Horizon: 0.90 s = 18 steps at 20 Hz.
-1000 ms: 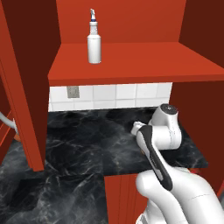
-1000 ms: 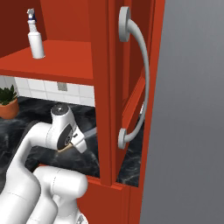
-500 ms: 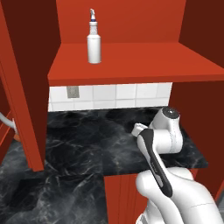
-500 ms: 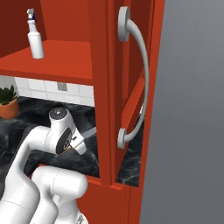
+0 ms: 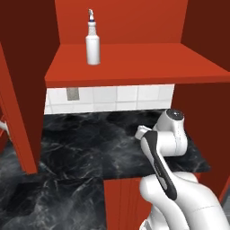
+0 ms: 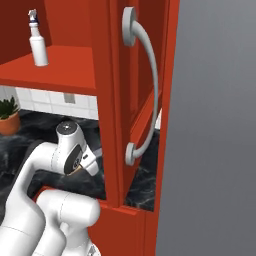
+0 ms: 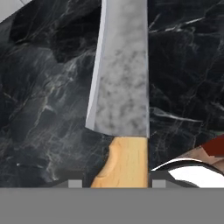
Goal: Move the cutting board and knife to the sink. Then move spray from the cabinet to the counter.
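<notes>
Three large red surfaces frame the scene: the wall cabinet (image 5: pixel 121 27) with its flat matte shelf, its open door (image 6: pixel 137 100) carrying a curved silver handle (image 6: pixel 150 90), and the base cabinet front (image 5: pixel 119 197) below. Under the shelf runs the counter (image 5: pixel 81 148), glossy black marble with faint grey-white veins, backed by white tiles (image 5: pixel 117 96). The white arm (image 5: pixel 166 143) folds low over the counter's near right part, under the shelf and close to the door. On the far left of the shelf the spray (image 5: pixel 93 42) stands upright, a slim white cylinder with a dark collar and pointed nozzle. In the hand view the knife (image 7: pixel 120 87) sits between the finger tips of the gripper (image 7: pixel 114 183), which clasp its smooth yellow-orange handle; the mottled grey blade points away over the marble. I judge the slick, tapering handle could slip or pivot in so narrow a pinch, and the long blade could strike the door edge or shelf underside as the arm swings toward the sink.
</notes>
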{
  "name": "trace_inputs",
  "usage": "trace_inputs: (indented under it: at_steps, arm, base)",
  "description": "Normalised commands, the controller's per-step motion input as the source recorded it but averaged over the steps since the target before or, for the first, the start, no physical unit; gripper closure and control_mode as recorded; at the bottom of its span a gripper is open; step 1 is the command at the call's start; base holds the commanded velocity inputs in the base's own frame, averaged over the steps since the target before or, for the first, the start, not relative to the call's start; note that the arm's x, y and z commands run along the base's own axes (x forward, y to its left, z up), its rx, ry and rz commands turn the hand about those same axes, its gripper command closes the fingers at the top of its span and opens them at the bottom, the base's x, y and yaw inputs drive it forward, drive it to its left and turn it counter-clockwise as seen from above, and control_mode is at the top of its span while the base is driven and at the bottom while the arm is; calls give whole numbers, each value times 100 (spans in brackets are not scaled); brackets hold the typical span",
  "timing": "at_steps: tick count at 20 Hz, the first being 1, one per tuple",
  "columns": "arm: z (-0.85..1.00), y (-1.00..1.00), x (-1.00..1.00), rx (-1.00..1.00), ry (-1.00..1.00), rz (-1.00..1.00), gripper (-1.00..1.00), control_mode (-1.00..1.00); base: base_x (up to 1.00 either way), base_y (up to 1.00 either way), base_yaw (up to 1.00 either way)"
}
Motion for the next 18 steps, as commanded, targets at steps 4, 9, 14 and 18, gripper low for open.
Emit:
trace_inputs:
  at_steps: [4, 9, 14, 18]
  arm:
    - [0, 0, 0, 0, 0, 0, 100, 100]
    - [0, 0, 0, 0, 0, 0, 100, 100]
    - [0, 0, 0, 0, 0, 0, 100, 100]
    - [0, 0, 0, 0, 0, 0, 100, 100]
  base:
    - [-46, -2, 5]
    - [-61, -15, 4]
    - [-71, -11, 0]
    - [-76, -13, 0]
